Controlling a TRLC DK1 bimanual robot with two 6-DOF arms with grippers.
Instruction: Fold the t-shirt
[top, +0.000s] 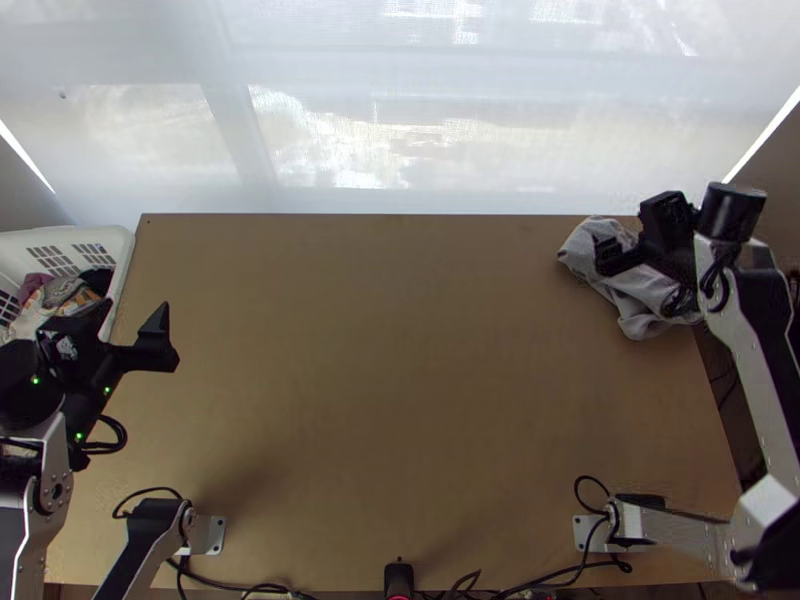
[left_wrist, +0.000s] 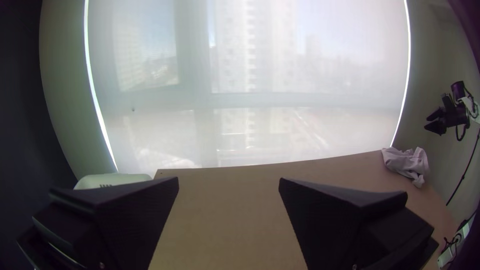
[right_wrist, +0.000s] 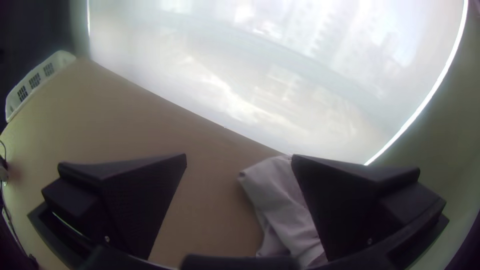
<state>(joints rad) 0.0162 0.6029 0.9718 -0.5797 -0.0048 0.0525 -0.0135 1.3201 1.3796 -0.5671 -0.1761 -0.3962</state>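
Observation:
A pale grey cloth (top: 588, 245) lies bunched at the table's far right corner, with part of it beneath my right gripper (top: 622, 230). In the right wrist view the open right gripper (right_wrist: 239, 157) has one finger in front of the cloth (right_wrist: 282, 202) and nothing held. My left gripper (top: 134, 306) stands open near the table's left edge, beside the basket. From the left wrist view, the left gripper (left_wrist: 229, 181) has wide-apart fingers with bare table between them, and the crumpled cloth (left_wrist: 405, 162) lies far off.
A white basket (top: 122, 250) holding several crumpled fabrics stands at the far left, beside the table (top: 380, 380). Cables (top: 240, 585) run along the near edge around a small black device (top: 399, 578). A pale blind (top: 400, 140) hangs behind the far edge.

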